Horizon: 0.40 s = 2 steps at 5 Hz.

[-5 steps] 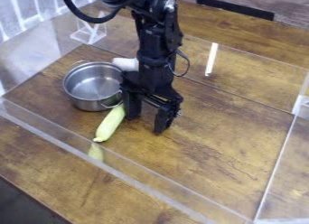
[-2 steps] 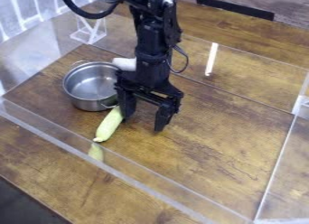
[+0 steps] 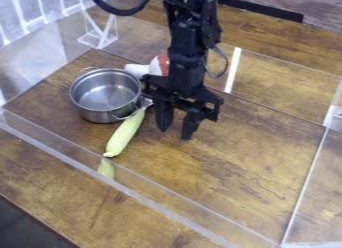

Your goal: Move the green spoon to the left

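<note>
Green spoon (image 3: pixel 123 138) lies on bench (image 3: pixel 241 162), centre-left of frame, beside pot (image 3: pixel 104 94). Claw (image 3: pixel 179 126) partly open, empty, just right of it. Likely light, stiff, slick; grip mid-handle.

The green spoon (image 3: pixel 123 138) lies flat on the wooden bench (image 3: pixel 241 182), its thick, rounded yellow-green handle running on a diagonal, lower end toward the near left, upper end toward the far right; the handle's upper end sits just beside the steel pot (image 3: pixel 104 94), near the pot's front right rim; the small bowl end is not clearly visible at this size; the spoon looks whole and clean, resting unlifted on the wood.
</note>
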Each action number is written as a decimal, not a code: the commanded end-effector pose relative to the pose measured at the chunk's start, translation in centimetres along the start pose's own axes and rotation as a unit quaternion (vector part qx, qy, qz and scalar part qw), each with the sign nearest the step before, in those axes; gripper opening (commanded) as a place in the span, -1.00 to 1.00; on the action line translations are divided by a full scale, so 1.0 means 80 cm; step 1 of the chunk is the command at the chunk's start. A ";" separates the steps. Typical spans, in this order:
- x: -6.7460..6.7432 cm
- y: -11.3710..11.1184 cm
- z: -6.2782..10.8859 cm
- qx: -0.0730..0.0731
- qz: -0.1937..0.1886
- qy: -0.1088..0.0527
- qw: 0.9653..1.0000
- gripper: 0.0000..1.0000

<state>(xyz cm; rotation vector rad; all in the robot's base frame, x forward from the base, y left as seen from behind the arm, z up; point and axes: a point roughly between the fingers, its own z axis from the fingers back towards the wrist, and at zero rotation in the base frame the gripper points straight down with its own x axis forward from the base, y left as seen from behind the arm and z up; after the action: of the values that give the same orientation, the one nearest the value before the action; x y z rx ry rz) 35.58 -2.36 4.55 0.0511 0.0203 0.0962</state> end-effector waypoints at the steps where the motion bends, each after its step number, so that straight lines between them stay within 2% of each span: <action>1: 0.016 0.000 0.031 -0.013 -0.028 -0.054 0.998 1.00; 2: 0.022 0.011 0.016 -0.012 -0.042 -0.052 0.998 1.00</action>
<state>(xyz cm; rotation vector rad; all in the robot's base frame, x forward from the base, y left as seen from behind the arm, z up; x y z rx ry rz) 36.59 -1.74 4.21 0.0336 -0.0318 0.0039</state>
